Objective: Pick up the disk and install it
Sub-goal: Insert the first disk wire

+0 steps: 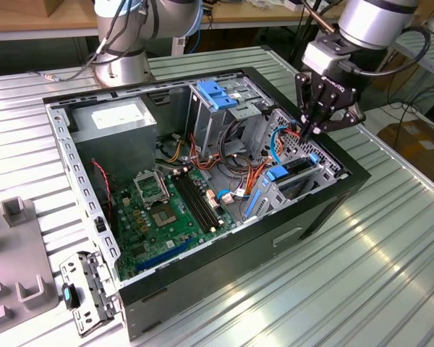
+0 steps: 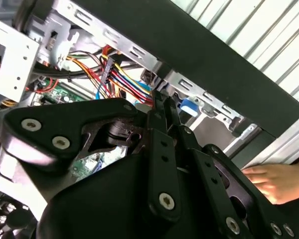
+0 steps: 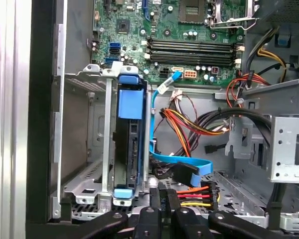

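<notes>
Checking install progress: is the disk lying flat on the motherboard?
No: in the first wrist view the disk stands on edge in the metal drive cage, beside the motherboard.

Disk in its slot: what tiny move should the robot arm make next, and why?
Probably move the held cable plug a little down and toward the disk's connector end, to plug it in. The disk already sits in its metal cage, and the gripper holds the cable plug with the coloured wires.

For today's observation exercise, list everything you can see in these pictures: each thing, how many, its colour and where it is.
Computer case: one, black, open on the ribbed metal table.
Motherboard: one, green, on the case floor.
Power-supply box: one, grey, far corner of the case.
Disk: one, blue rails, seated edge-up in the metal drive cage.
Cables: several, orange, red, yellow, blue, beside the cage.
Hand: one, outside the case.
Gripper: one, black, over the cage.
</notes>
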Action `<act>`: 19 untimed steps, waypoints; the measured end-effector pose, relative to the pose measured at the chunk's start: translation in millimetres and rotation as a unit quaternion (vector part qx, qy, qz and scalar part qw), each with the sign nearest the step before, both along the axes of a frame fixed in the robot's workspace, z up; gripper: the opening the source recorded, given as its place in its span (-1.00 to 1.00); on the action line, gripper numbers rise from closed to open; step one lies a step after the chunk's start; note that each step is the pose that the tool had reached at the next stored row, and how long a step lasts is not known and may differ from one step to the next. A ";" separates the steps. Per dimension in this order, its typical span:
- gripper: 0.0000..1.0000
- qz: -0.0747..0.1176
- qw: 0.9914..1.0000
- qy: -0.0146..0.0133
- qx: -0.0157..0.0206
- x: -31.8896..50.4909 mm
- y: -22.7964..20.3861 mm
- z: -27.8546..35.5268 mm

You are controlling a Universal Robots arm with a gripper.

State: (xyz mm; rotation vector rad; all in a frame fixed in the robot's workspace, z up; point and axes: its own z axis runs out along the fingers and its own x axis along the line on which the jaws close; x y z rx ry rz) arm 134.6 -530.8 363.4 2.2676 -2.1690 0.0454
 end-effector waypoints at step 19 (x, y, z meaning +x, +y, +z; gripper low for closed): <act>-0.66 -0.006 1.000 0.000 0.008 -12.9 -19.1 -10.1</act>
